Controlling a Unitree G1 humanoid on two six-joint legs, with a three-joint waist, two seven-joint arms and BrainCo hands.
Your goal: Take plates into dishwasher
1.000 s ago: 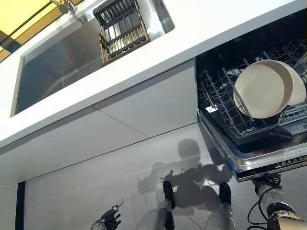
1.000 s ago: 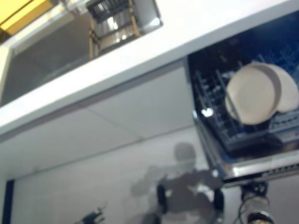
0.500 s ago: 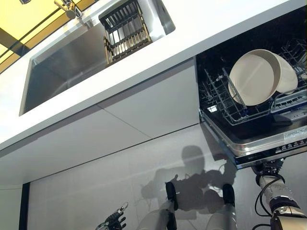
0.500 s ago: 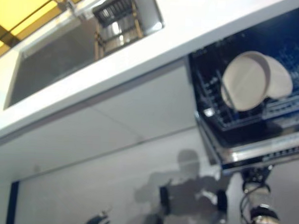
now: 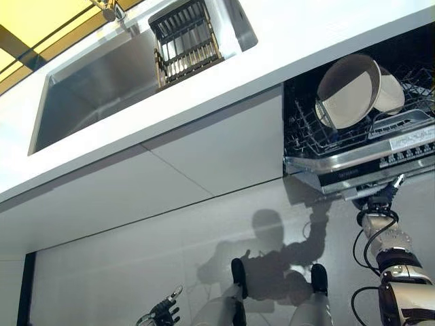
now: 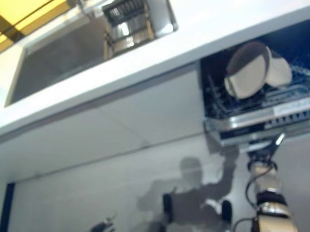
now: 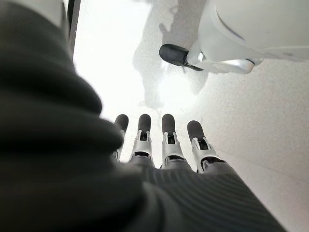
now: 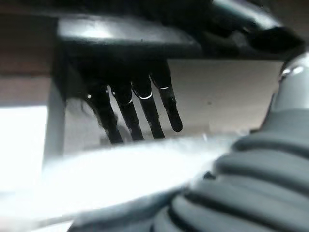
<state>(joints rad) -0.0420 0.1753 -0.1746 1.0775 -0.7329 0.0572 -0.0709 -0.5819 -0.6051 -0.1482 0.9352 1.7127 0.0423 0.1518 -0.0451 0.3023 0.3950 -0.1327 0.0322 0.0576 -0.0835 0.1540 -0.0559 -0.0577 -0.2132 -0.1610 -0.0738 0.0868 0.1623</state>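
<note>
The right hand (image 5: 385,197) is partly hidden beneath the dishwasher door (image 5: 360,161).

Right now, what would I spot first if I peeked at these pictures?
Probably the two pale plates standing on edge in the wire rack of the half-shut dishwasher, on the right under the white counter. The right hand reaches up beneath the dishwasher's door. Up on the left is a steel sink.

Plates (image 5: 350,92): cream-white, plain, no pattern.
Rack (image 5: 309,132): grey wire grid, dark interior behind.
Dishwasher door (image 5: 360,161): brushed silver edge, black control strip w/ white markings.
Counter (image 5: 285,41): plain white.
Cabinet fronts (image 5: 170,176): white, thin dark seam.
Sink (image 5: 95,85) at 11 o'clock: steel grey.
Drainer (image 5: 185,41) at 12 o'clock: black slats, tan frame.
Floor (image 7: 270,116): pale, speckled.
</note>
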